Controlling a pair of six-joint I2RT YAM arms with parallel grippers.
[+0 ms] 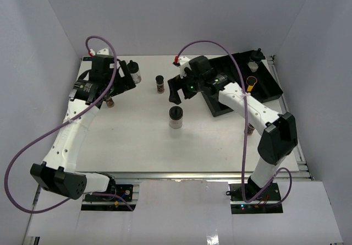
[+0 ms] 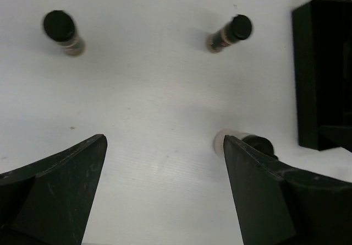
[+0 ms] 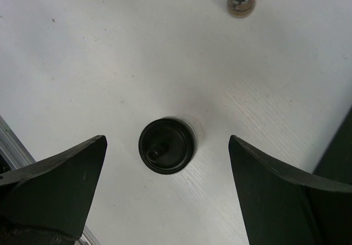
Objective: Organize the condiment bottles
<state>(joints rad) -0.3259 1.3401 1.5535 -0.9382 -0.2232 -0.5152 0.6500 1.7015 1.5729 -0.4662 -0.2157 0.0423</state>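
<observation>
Several small black-capped condiment bottles stand on the white table. A whitish-grey one [image 1: 175, 116] is at the centre, and my right gripper [image 1: 176, 93] hovers open just behind it. In the right wrist view this bottle [image 3: 166, 145] is seen cap-up, untouched, between the spread fingers of the right gripper [image 3: 166, 140]. A dark brown bottle [image 1: 159, 83] stands further back. My left gripper [image 1: 125, 75] is open and empty beside a whitish bottle [image 1: 133, 71], which shows half hidden behind the right finger [image 2: 242, 143] of the left gripper [image 2: 164, 140]. A brown bottle [image 1: 110, 103] sits under the left arm.
A black slotted tray [image 1: 264, 85] at the back right holds a white bottle [image 1: 254, 62] and a small yellow loop-shaped item; its edge shows in the left wrist view [image 2: 324, 74]. Another bottle [image 1: 250, 128] stands partly hidden by the right arm. White walls enclose the table.
</observation>
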